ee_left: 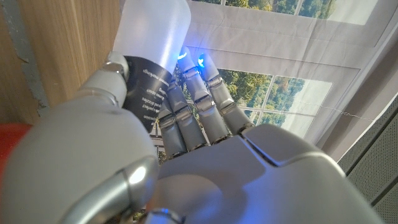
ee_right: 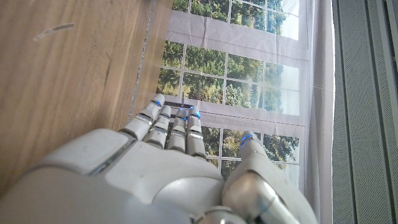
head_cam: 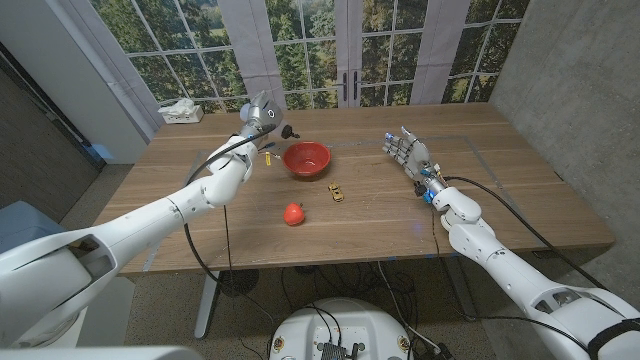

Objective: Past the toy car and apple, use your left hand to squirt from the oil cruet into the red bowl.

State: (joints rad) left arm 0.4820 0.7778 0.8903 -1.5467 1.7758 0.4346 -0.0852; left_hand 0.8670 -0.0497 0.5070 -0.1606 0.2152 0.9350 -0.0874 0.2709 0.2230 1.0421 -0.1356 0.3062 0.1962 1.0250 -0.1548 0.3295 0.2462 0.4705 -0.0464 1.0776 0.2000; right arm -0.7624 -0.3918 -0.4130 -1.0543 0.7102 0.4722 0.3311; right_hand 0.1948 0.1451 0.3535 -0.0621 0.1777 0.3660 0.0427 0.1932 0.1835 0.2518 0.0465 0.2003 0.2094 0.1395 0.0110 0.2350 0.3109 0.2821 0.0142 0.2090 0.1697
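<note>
We find the oil cruet (ee_left: 152, 46) clamped in the left hand (head_cam: 258, 117), raised above the wooden table (head_cam: 520, 190) just left of the red bowl (head_cam: 306, 157) (the wrist view shows fingers (ee_left: 193, 112) wrapped about its black label). Nearer the robot, the toy car (head_cam: 337, 192) lies just beside the bowl, and the apple (head_cam: 294, 213) closer still. The right hand (head_cam: 408, 152) stands well apart at the right, fingers extended and slightly spread, holding nothing. A white tissue box (head_cam: 181, 112) sits at the far left corner.
</note>
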